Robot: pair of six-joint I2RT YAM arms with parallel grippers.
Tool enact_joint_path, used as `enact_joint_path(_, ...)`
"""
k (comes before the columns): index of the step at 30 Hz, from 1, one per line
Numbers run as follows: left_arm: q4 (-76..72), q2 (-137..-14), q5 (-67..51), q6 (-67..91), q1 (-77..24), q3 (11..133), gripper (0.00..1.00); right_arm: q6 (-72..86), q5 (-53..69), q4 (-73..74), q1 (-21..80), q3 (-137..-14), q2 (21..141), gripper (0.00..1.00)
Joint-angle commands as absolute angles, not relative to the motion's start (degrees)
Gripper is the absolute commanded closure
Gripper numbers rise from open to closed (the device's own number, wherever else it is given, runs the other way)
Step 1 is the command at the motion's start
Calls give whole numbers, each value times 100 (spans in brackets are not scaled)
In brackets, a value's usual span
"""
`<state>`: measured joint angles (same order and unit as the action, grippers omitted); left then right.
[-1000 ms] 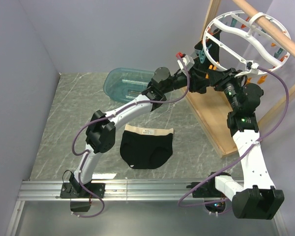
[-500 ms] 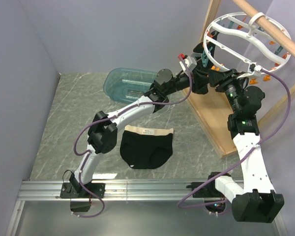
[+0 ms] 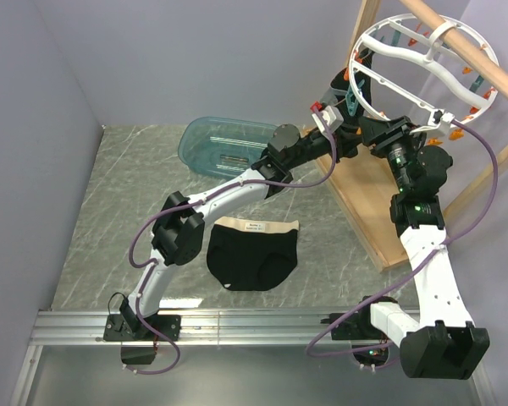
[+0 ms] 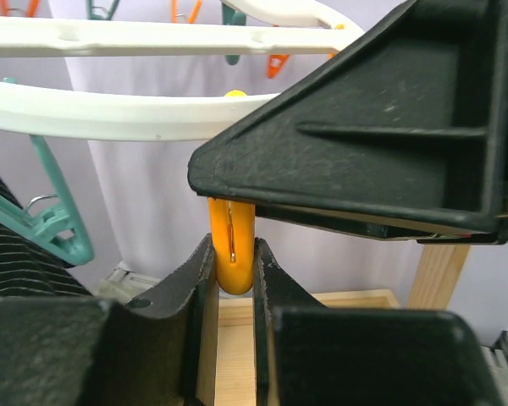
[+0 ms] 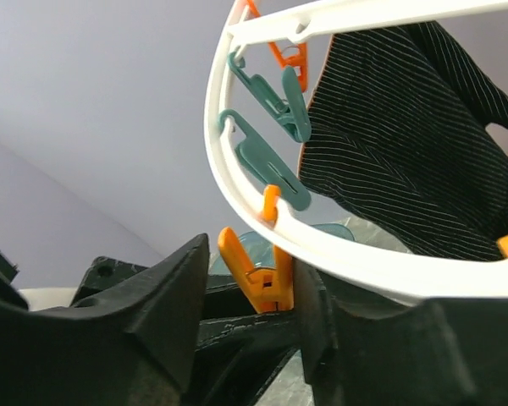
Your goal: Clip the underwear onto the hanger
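Black underwear [image 3: 252, 254] w/ cream waistband lies flat on table [image 3: 110, 211], well below-left of white ring hanger [image 3: 423, 63]. Left fingers [image 4: 205, 275], nearly closed, pinch orange clip [image 4: 232, 241] under hanger; right fingers [image 5: 182, 283] stand wide apart at hanger's rim, gripping nothing. Pinch shows only in left wrist view, underwear only from top.

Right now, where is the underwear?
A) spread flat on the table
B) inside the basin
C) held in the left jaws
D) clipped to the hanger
A: the underwear lies spread on the table, apart from the hanger and the basin.
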<state>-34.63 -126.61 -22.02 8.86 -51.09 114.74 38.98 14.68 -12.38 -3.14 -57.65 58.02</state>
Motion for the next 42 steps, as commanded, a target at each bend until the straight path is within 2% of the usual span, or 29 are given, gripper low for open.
enact_joint_path(1,-3568,-12419,-2268,598,-5203,11417,100,4008,1222,-1608,-299,-6099,5897,51)
enact_joint_path(3,-3568,-12410,-2276,554,-5212,11400,100,4034,1187,-1600,-290,-6117,5950,55)
enact_joint_path(9,-3621,-12331,-2285,501,-5221,11259,98,3946,1204,-1635,-308,-6126,5977,83)
enact_joint_path(12,-3630,-12218,-2303,536,-5221,11110,66,3885,1195,-1600,-308,-6108,5968,97)
enact_joint_path(13,-3604,-12173,-2294,536,-5221,11057,48,3867,1187,-1600,-308,-6108,5968,99)
enact_joint_path(16,-3463,-11875,-2180,449,-5203,10724,28,3823,1195,-1608,-308,-6108,5959,100)
enact_joint_path(17,-3419,-11770,-2154,457,-5168,10610,25,3788,1213,-1591,-308,-6126,5968,100)
enact_joint_path(22,-2709,-10759,-2478,1140,-4669,9590,17,3657,1274,-1565,-316,-6179,5994,100)
enact_joint_path(26,-1488,-9768,-2357,1126,-4500,8800,21,3569,1309,-1556,-308,-6179,6003,100)
enact_joint_path(30,-117,-9038,-1610,1528,-4448,7729,24,3524,1327,-1556,-308,-6187,6012,100)
enact_joint_path(33,552,-8378,-1127,2510,-4097,6807,28,3472,1345,-1538,-308,-6170,5994,100)
enact_joint_path(38,1966,-7779,96,3128,-4008,6005,31,3401,1406,-1485,-308,-6152,5985,100)
enact_joint_path(42,2073,-7550,649,3365,-3990,5266,27,3349,1424,-1485,-308,-6135,5994,100)
